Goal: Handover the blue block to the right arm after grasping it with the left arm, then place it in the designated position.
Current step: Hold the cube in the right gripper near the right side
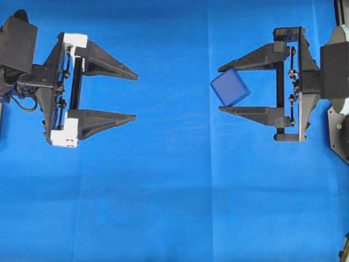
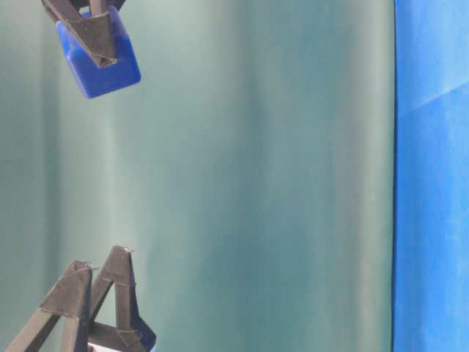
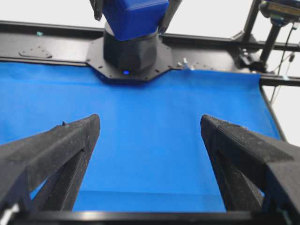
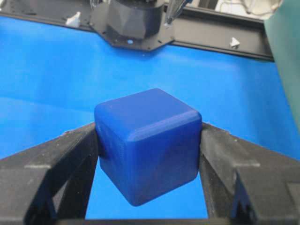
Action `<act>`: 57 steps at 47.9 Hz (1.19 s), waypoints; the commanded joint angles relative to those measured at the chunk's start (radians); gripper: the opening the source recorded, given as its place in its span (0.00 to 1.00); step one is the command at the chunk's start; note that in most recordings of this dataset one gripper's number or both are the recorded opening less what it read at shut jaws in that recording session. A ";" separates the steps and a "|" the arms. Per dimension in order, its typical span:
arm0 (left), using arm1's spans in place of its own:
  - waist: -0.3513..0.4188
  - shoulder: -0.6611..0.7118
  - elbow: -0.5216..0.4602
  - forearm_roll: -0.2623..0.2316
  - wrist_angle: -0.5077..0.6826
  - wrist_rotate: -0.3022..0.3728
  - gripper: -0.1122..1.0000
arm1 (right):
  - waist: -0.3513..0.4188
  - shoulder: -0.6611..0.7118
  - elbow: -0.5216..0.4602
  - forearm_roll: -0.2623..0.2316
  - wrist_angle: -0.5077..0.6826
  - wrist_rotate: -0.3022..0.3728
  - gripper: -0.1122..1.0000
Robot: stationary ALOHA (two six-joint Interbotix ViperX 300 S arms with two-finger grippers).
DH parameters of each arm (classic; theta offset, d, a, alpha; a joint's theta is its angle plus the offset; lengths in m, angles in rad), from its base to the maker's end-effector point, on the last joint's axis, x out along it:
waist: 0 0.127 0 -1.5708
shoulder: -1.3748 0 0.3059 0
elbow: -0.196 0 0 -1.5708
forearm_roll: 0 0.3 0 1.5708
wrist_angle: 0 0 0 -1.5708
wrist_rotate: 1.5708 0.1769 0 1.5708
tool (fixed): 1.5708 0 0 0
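We judge the blue block (image 4: 147,145) stiff, light, smooth-faced; our right arm's (image 1: 305,82) jaws pinch opposite faces, left arm's (image 1: 32,82) jaws wide.

Dark-blue block (image 4: 147,145), brighter blue cloth (image 1: 174,207)

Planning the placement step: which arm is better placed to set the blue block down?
Right. The right tool already grips the blue block between its fingers, lifted above the blue cloth. The left tool stands open, empty and apart.
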 commanded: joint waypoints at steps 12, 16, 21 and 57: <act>-0.002 -0.006 -0.025 0.002 -0.009 0.003 0.93 | 0.002 -0.008 -0.015 0.002 0.002 0.003 0.51; -0.002 -0.006 -0.025 0.000 -0.009 0.003 0.93 | 0.002 -0.008 -0.015 0.002 0.006 0.003 0.51; -0.002 -0.006 -0.025 0.002 -0.008 0.003 0.93 | 0.002 -0.009 -0.015 0.002 0.018 0.003 0.51; -0.002 -0.005 -0.028 0.002 -0.009 0.003 0.93 | 0.009 -0.008 -0.015 0.003 0.040 0.003 0.51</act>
